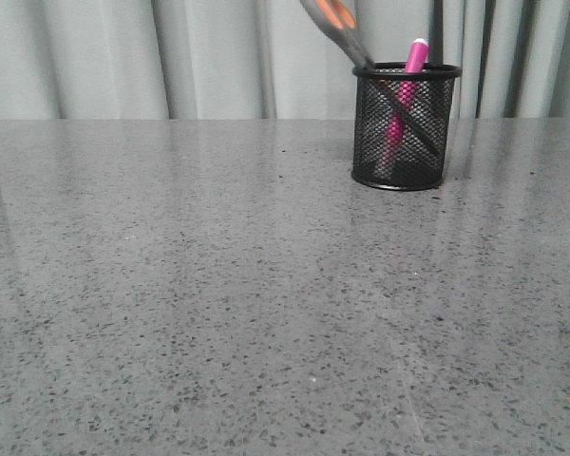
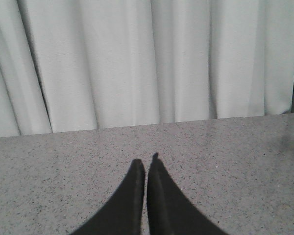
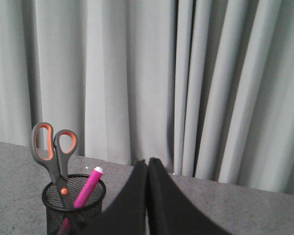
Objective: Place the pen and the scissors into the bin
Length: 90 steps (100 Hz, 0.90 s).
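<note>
Inside bin (image 1: 405, 125): pen (image 1: 406, 90), scissors (image 3: 55, 152), both leaning. Left gripper (image 2: 146, 169) and right gripper (image 3: 147, 166): fingers together, holding nothing.

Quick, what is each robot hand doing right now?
Left hand: closed, holding nothing.
Right hand: closed, holding nothing.

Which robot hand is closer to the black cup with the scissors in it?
Probably the right. The right gripper is shut with the bin some way ahead of its fingers. The left gripper, also shut, sees only bare table and curtain, no bin.
</note>
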Each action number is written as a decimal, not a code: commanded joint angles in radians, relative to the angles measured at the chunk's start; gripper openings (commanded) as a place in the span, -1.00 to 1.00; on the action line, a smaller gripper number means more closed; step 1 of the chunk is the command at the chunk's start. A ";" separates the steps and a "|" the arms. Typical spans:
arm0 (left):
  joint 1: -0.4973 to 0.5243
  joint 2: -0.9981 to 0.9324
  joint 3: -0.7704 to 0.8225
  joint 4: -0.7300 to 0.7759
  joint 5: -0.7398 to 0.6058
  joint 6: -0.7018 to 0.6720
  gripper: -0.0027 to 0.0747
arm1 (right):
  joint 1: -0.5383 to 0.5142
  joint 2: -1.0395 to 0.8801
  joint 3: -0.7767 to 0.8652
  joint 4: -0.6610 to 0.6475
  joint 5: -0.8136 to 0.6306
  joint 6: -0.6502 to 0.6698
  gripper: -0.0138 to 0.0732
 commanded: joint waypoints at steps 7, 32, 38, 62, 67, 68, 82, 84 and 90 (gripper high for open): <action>0.001 -0.136 0.078 -0.054 -0.026 0.005 -0.98 | -0.008 -0.200 0.118 0.050 -0.041 -0.005 -0.85; 0.001 -0.374 0.213 -0.113 -0.068 0.005 -0.98 | -0.008 -0.458 0.295 0.050 -0.119 0.005 -0.85; 0.001 -0.403 0.234 -0.113 -0.068 0.005 -0.98 | -0.008 -0.485 0.325 0.050 -0.121 0.005 -0.85; 0.001 -0.424 0.249 -0.120 -0.068 0.003 -0.98 | -0.008 -0.514 0.353 0.050 -0.125 0.005 -0.85; 0.001 -0.424 0.249 -0.121 -0.068 0.003 -0.98 | -0.008 -0.514 0.353 0.050 -0.125 0.005 -0.85; 0.001 -0.424 0.249 -0.121 -0.068 0.003 -0.98 | -0.008 -0.514 0.353 0.050 -0.125 0.005 -0.85; 0.001 -0.424 0.249 -0.121 -0.055 0.003 -0.98 | -0.008 -0.514 0.353 0.050 -0.127 0.005 -0.85; 0.001 -0.424 0.249 -0.121 -0.055 0.003 -0.98 | -0.008 -0.514 0.353 0.050 -0.127 0.005 -0.85; 0.001 -0.424 0.249 -0.121 -0.055 0.003 -0.98 | -0.008 -0.514 0.353 0.050 -0.127 0.005 -0.85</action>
